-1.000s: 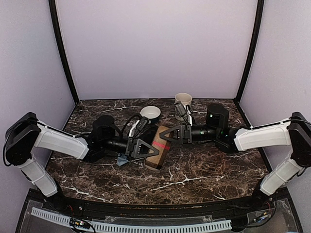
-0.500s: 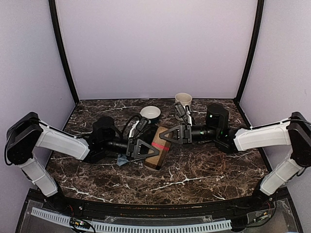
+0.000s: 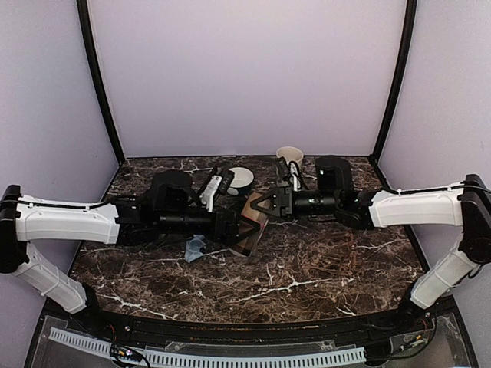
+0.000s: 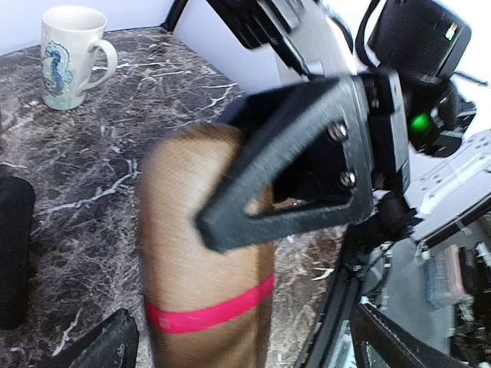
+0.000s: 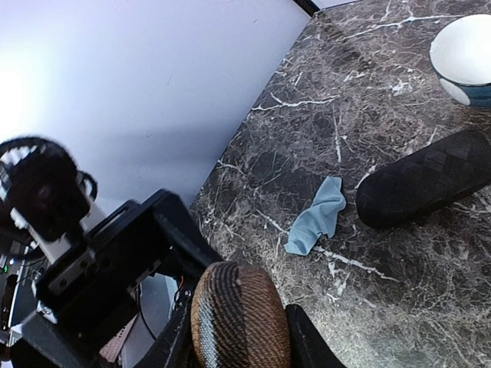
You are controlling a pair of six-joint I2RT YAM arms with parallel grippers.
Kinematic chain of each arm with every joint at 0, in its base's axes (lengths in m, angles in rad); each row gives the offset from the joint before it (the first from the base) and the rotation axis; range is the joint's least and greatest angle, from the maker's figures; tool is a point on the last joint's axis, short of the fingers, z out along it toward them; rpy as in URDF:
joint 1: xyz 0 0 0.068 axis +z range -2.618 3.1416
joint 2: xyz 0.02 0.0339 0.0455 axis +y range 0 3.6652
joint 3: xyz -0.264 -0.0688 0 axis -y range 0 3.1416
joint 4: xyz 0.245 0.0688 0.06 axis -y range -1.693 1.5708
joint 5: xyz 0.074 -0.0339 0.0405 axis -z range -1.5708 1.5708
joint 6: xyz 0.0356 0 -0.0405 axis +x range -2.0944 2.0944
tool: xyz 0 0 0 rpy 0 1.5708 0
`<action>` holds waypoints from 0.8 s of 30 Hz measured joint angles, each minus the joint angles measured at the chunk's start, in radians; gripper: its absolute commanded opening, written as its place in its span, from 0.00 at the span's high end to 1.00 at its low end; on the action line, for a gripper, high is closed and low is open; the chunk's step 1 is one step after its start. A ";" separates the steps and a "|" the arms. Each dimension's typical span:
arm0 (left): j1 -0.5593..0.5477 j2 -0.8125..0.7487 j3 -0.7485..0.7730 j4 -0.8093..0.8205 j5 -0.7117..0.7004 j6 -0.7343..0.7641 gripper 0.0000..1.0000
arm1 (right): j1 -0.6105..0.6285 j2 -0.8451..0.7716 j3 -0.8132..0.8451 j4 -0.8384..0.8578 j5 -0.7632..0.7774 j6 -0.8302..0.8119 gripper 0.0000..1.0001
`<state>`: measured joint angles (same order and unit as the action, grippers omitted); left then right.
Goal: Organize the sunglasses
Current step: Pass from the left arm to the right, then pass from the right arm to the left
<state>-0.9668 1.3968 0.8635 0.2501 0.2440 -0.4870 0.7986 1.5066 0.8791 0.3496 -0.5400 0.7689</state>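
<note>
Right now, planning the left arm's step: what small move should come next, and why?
Probably close the open left gripper on the free end of the brown case: the right gripper clamps only its other end, and opening it likely takes two grips.

both arms wear long white shells, left arm [image 3: 65,222] and right arm [image 3: 414,208], with black joints and chunky black motor blocks. a thin black cable [image 3: 77,204] runs along the left one. the right gripper [image 3: 262,210] has matte black open-triangle fingers [image 4: 291,220], two silver screws [image 4: 337,132] and a small green light [image 4: 420,123].
</note>
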 measured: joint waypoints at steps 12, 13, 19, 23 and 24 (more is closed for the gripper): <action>-0.121 0.148 0.170 -0.314 -0.405 0.149 0.04 | 0.000 0.001 0.058 -0.103 0.092 0.062 1.00; -0.121 0.152 0.170 -0.322 -0.414 0.154 0.06 | 0.000 0.001 0.058 -0.107 0.092 0.063 1.00; -0.122 0.161 0.186 -0.355 -0.436 0.170 0.05 | 0.000 0.005 0.058 -0.118 0.105 0.063 1.00; -0.122 0.162 0.191 -0.364 -0.438 0.172 0.02 | 0.000 0.011 0.058 -0.122 0.104 0.063 1.00; -0.122 0.163 0.195 -0.365 -0.438 0.172 0.01 | 0.000 0.013 0.058 -0.123 0.105 0.063 1.00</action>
<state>-1.0893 1.5600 1.0584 -0.1154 -0.1936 -0.3149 0.7982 1.5200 0.9367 0.2268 -0.4355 0.8322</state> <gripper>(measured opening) 0.971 0.341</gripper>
